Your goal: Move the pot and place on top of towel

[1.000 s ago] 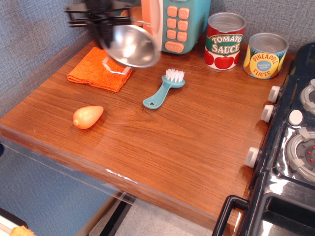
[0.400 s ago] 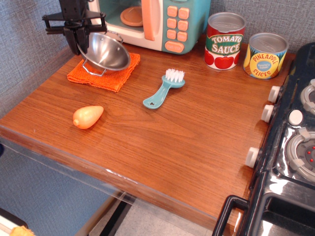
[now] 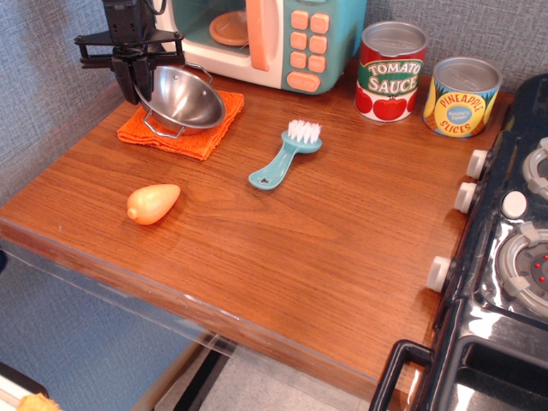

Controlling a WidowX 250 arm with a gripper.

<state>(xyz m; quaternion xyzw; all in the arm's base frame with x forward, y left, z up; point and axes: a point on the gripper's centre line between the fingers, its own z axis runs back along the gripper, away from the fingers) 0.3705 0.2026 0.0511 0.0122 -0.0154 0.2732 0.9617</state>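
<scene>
- The wooden counter (image 3: 282, 231) carries the same set as a second ago: toy microwave (image 3: 274, 38) at the back, black stove (image 3: 505, 257) at the right edge.
- The towel (image 3: 201, 137), a bright orange fuzzy square, lies flat in the back left corner, unmoved.
- The pot (image 3: 181, 97), a shallow shiny steel bowl with thin wire loop handles, has come down from mid-air; it now sits tilted over the towel, its lower handle against the cloth.
- The gripper (image 3: 135, 70), black, has shifted left with it and is clamped on the pot's left rim.
- Tomato sauce can (image 3: 391, 71) and pineapple can (image 3: 462, 96) stand side by side, unchanged.
- The teal brush (image 3: 287, 154) lies right of the towel.
- The orange egg-shaped toy (image 3: 153, 203) rests nearer the front edge.
</scene>
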